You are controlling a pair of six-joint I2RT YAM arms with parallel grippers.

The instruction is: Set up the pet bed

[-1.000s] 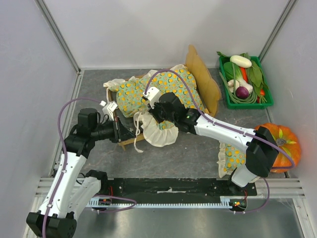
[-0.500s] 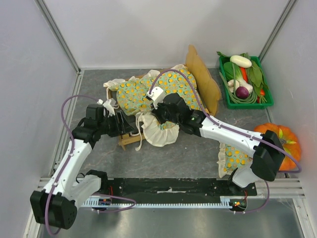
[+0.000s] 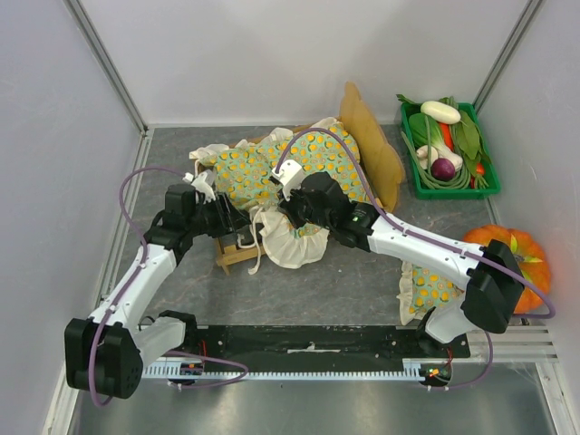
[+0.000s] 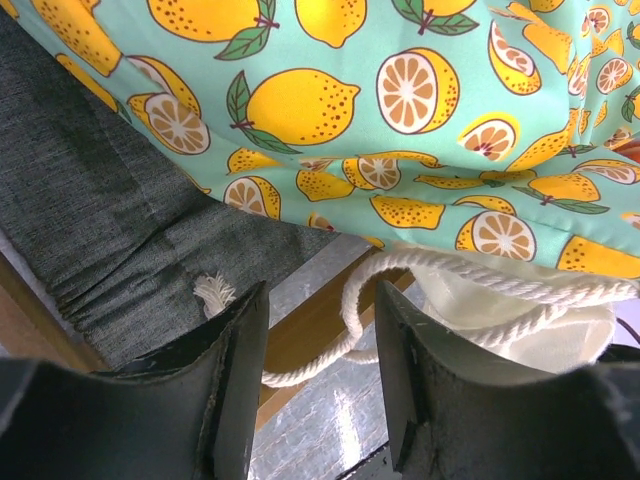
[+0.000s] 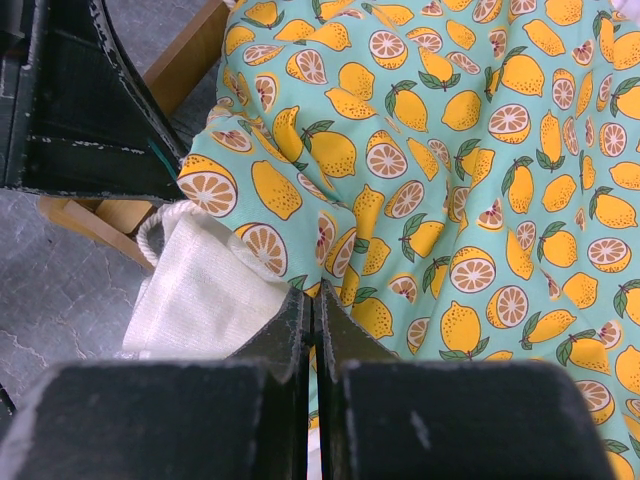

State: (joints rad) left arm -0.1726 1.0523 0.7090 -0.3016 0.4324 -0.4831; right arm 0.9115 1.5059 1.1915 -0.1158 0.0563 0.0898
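Pet bed headboard (image 3: pixel 373 149): top view only

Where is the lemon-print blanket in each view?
Top external: lemon-print blanket at centre, draped over the pet bed.
Left wrist: blanket fills the upper part.
Right wrist: blanket covers centre and right.
Shared landmark: cream ruffle at the blanket's edge.
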